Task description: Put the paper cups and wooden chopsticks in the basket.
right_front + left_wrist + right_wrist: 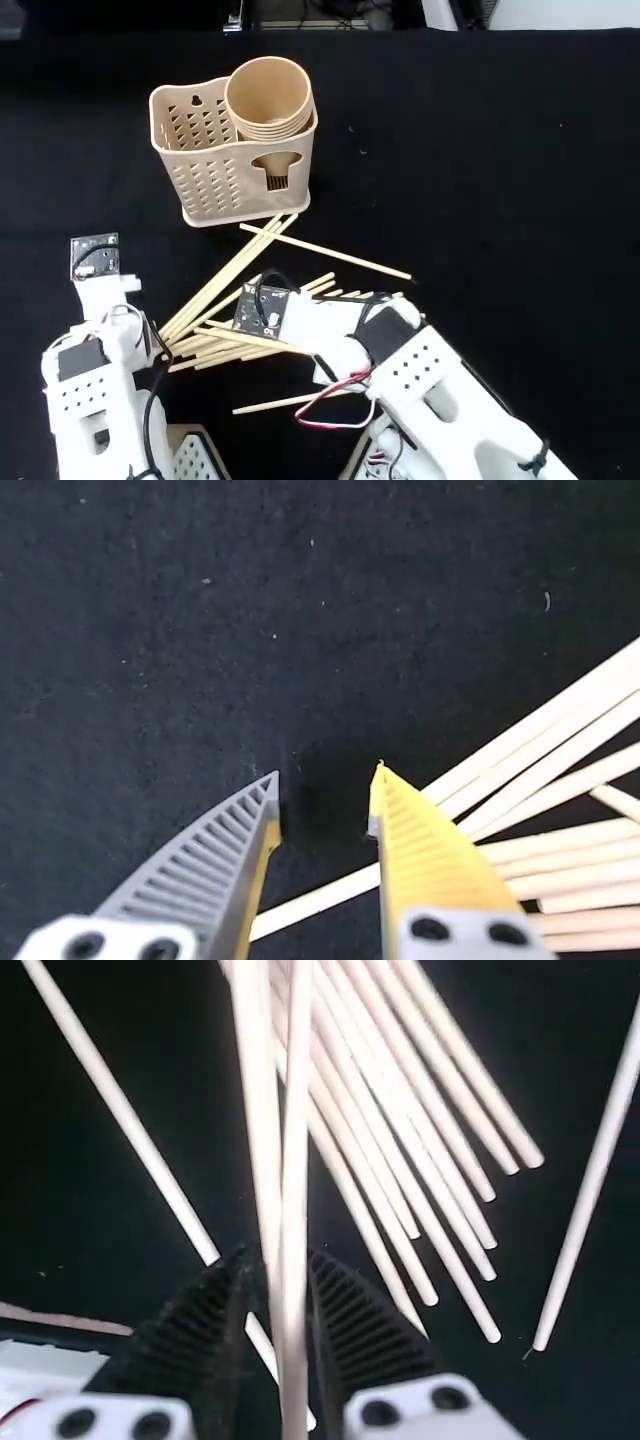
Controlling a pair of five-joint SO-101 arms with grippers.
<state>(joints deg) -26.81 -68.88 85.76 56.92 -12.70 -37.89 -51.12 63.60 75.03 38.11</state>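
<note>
Paper cups [268,95]: stacked, in basket [215,175]; step done. Wooden chopsticks [330,255]: most on table [500,150], fanned near basket. Right gripper [278,1260]: clamped on two wooden chopsticks. Left gripper [325,790]: jaws apart, empty, beside pile.

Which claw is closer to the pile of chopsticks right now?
Right. The right claw is in the pile, shut on two chopsticks. The left claw is open over the black cloth, at the pile's edge.

Stacked cups [268,95] in basket [205,170], chopsticks [225,278] scattered
</note>
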